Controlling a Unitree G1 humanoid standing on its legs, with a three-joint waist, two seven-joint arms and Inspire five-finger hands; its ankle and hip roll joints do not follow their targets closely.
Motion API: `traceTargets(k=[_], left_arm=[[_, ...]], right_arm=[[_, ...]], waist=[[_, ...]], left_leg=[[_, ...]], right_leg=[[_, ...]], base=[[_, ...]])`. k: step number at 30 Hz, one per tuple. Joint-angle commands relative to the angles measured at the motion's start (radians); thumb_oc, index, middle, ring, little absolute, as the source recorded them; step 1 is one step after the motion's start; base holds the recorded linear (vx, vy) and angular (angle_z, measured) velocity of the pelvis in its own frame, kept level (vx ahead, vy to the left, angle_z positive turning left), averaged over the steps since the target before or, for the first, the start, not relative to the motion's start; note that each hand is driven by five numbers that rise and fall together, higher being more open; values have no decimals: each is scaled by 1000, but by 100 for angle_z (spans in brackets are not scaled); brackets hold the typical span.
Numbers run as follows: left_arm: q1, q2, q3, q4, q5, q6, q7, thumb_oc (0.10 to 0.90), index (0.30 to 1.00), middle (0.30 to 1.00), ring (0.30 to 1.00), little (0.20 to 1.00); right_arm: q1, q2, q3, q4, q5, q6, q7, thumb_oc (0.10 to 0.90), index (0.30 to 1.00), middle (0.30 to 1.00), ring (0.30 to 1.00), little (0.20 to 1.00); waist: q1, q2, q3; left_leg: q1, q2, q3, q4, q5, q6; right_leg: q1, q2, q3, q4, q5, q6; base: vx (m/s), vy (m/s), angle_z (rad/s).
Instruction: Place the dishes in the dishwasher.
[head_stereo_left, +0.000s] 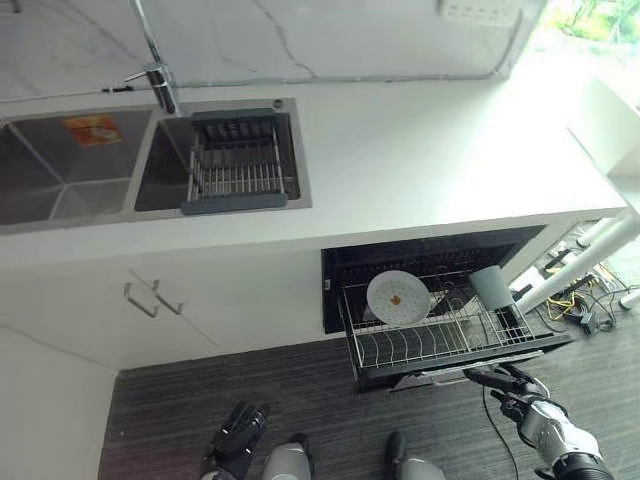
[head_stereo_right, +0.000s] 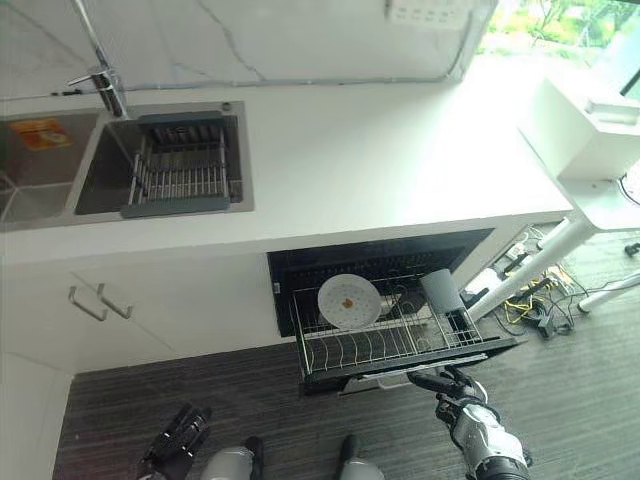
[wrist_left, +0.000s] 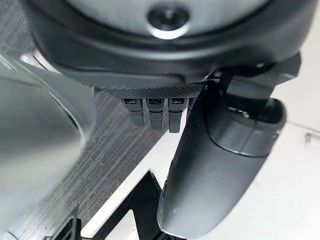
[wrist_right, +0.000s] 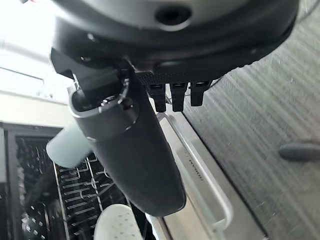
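Observation:
The dishwasher's wire rack is pulled out from under the white counter. A round white plate stands on edge in it, and a grey cup sits at its right end. My right hand hovers just in front of the rack's right front corner, beside the silver front handle; its fingers are relaxed and hold nothing. The plate and cup lie beyond its thumb. My left hand hangs low over the dark floor, open and empty.
A double sink is set in the counter, with a tap and a wire drainer basket over the right basin. Cabinet handles lie left of the dishwasher. White table legs and floor cables stand to the right.

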Motion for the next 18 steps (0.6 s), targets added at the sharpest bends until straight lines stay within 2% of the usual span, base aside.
traceTargets(k=[1,12,14,18], left_arm=[[-14,23,-26,-29,-21,-57,-12,800,900,900,900,900],[-15,30,-29,10,-34,-76,4,800,900,900,900,900],[-15,32,-28,11,-32,-75,6,800,900,900,900,900],[-8,45,-30,35,-12,-77,3,800,900,900,900,900]], right_arm=[[-153,-69,1,-45,-34,-84,51,800,900,900,900,900],[-387,-161,73,53,-63,-48,4,800,900,900,900,900],[-407,-174,76,69,-62,-48,1,800,900,900,900,900],[-508,-253,83,169,-70,-52,10,800,900,900,900,900]], waist=[[35,12,-25],[129,25,-23],[136,25,-23],[182,30,-22]], left_leg=[[53,45,-6,-30,-48,-55],[44,8,-83,-30,-35,-60],[43,5,-89,-30,-33,-61],[36,-17,-129,-30,-19,-61]], right_leg=[[13,-53,-66,127,-130,54],[70,-98,-146,127,-134,71],[77,-103,-154,127,-135,73],[113,-123,-194,127,-139,84]], base=[[27,6,12],[69,31,25],[104,42,32],[151,54,37]])
